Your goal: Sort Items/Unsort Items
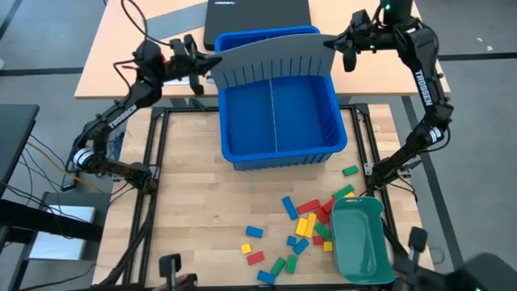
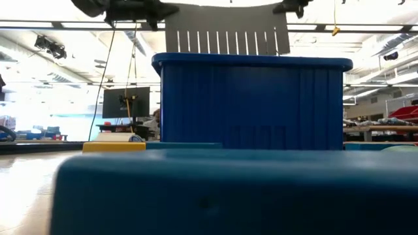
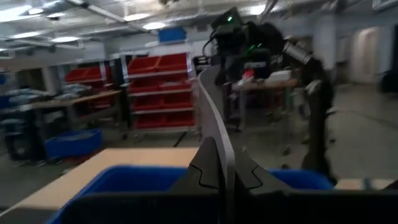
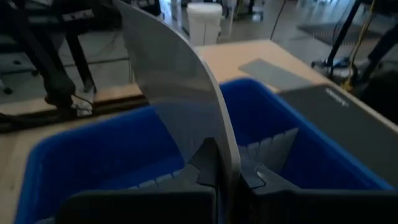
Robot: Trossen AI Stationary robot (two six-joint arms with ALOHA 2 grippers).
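Grey divider sheet [image 1: 271, 56] is pinched by my left claw [image 1: 203, 71] and right claw [image 1: 339, 48] above the blue bin [image 1: 279, 153]; I should lower it level.

A: What surrounds the work surface?
B: A light wooden table [image 1: 194, 234] edged by black frame rails, with a second tan tabletop [image 1: 137, 56] beyond it and grey floor [image 1: 48, 32] to either side.

A: And the room behind?
B: A workshop hall: red storage bins on shelving [image 3: 158, 90], blue crates [image 3: 62, 143] on the floor, a white bucket [image 4: 204, 22], a dark monitor [image 2: 125, 102] on a distant bench, and ceiling strip lights [image 3: 50, 38] overhead.
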